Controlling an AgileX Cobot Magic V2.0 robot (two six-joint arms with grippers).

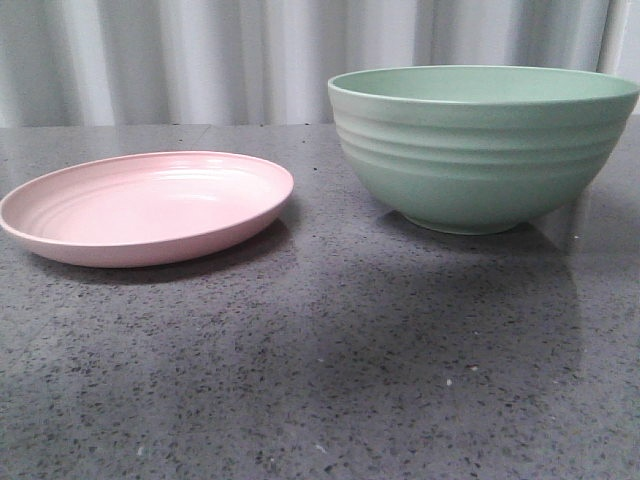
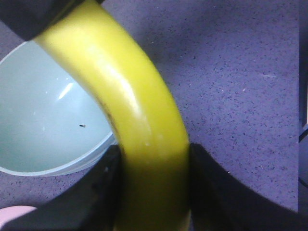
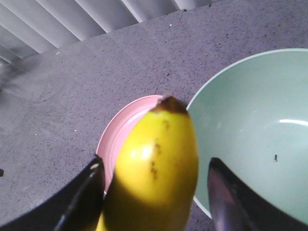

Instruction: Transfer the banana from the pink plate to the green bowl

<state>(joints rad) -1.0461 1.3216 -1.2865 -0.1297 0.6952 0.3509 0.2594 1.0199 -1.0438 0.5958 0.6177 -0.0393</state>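
The banana (image 2: 139,106) is held in the air, out of the front view. My left gripper (image 2: 154,187) is shut on its middle, both fingers pressed against its sides. The banana's dark-tipped end (image 3: 159,163) sits between the jaws of my right gripper (image 3: 156,192), which stand wider than the fruit, with a gap on one side. The pink plate (image 1: 150,205) is empty at the table's left and also shows in the right wrist view (image 3: 118,134). The green bowl (image 1: 480,150) stands at the right, its inside (image 2: 43,125) holding only a tiny dark speck.
The grey speckled tabletop (image 1: 330,380) stretches in front of both dishes. A pale pleated curtain (image 1: 200,60) hangs behind the table. Neither arm shows in the front view.
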